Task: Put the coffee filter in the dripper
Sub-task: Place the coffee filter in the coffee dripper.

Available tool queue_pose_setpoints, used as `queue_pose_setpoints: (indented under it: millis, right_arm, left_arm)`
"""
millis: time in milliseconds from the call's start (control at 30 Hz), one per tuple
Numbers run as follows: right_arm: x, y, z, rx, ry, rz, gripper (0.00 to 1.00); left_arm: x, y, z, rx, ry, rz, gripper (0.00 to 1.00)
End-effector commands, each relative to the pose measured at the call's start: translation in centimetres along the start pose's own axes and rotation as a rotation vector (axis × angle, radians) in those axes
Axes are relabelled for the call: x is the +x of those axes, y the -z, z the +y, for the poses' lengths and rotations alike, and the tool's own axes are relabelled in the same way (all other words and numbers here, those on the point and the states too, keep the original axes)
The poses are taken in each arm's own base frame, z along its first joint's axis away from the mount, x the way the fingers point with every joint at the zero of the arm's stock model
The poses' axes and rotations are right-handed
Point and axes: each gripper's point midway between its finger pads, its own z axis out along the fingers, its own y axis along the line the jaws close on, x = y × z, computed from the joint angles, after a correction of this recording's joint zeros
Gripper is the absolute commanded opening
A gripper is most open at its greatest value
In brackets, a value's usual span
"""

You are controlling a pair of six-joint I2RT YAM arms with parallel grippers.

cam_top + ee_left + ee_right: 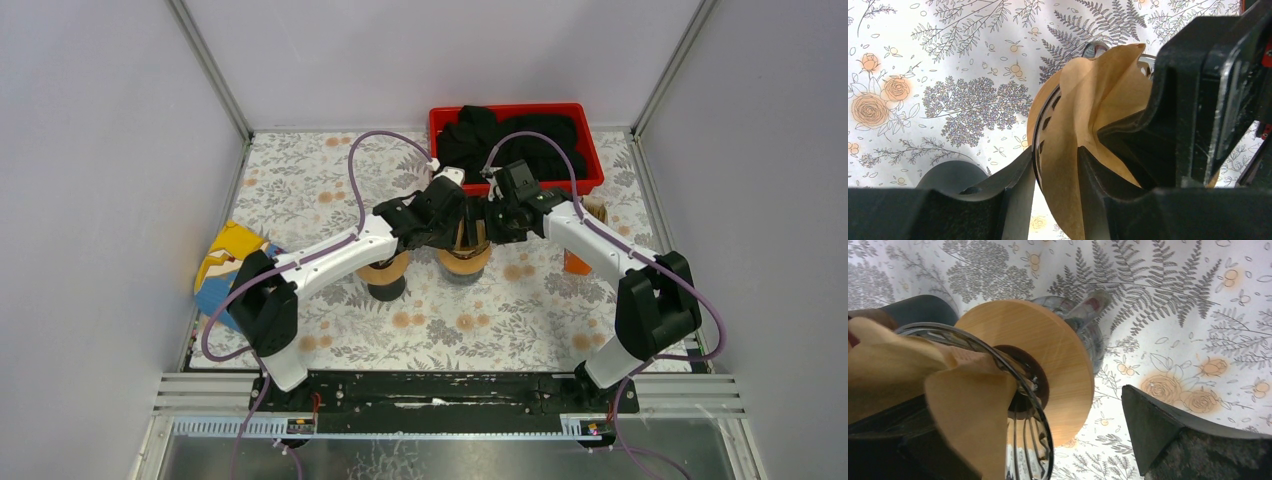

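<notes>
Coffee filter (1088, 115) was partly in the wire dripper (1048, 355) in the middle of the counter (520, 310), red bin (590, 150) at its 1 o'clock, but it was crumpled, with flaps poking over the rim. Left end effector (1055, 165) was narrow, pinching the paper wall against the rim. Right end effector (1023, 415) sat wide, holding nothing. Paper's featherlight, floppy and probably tears easy, so I'd grab the upper edge gently, not the cone tip

Matt paper filter (1083, 150), smooth wooden dripper base (1053, 355)
</notes>
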Motion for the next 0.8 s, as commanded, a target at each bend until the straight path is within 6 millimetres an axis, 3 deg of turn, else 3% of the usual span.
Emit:
queue_pose_setpoints:
  millis: [0,200,567,767]
  right_arm:
    - [-0.2,0.7,-1.5,0.094,0.026,0.000,0.97]
    - [-0.5,1.7,-3.2,0.195,0.048,-0.012,0.97]
    - [-1.8,1.3,0.4,0.010,0.019,-0.056,0.98]
    - [-1.2,-0.1,-0.3,0.027,0.020,-0.036,0.98]
  left_arm:
    - [-1.3,0.1,-0.9,0.031,0.018,-0.051,0.41]
    - [-1.2,0.0,-0.7,0.022,0.018,-0.048,0.41]
    - [-1.2,-0.1,-1.0,0.034,0.019,-0.041,0.40]
    - [-1.0,-0.2,-0.9,0.033,0.020,-0.037,0.40]
